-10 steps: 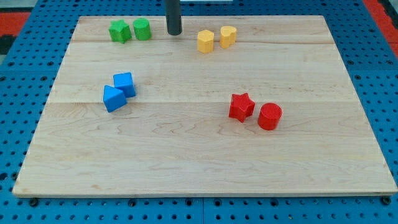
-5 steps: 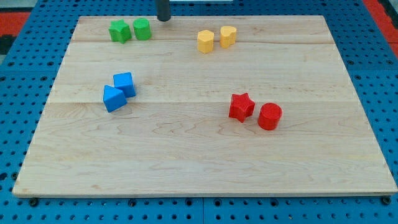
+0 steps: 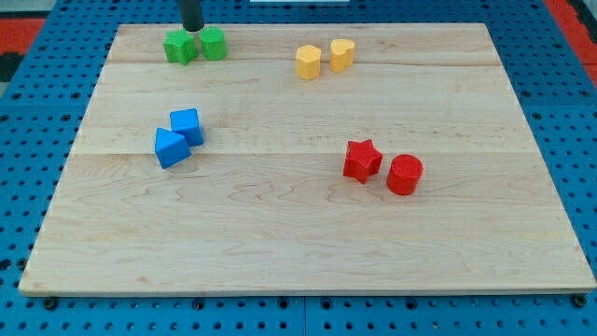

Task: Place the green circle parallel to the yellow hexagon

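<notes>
A pale wooden counter (image 3: 308,233), made of joined planks, is laid on a blue perforated surface (image 3: 560,112). Red patches are seen beyond its far corners (image 3: 569,11). Even, soft lighting is cast throughout.

Bright, even light from overhead as I see it, soft short shadows under the blocks, no glare on the pale wooden board (image 3: 308,233), sharp focus throughout, colours saturated, board edges converging toward the view's top, no blur.
</notes>
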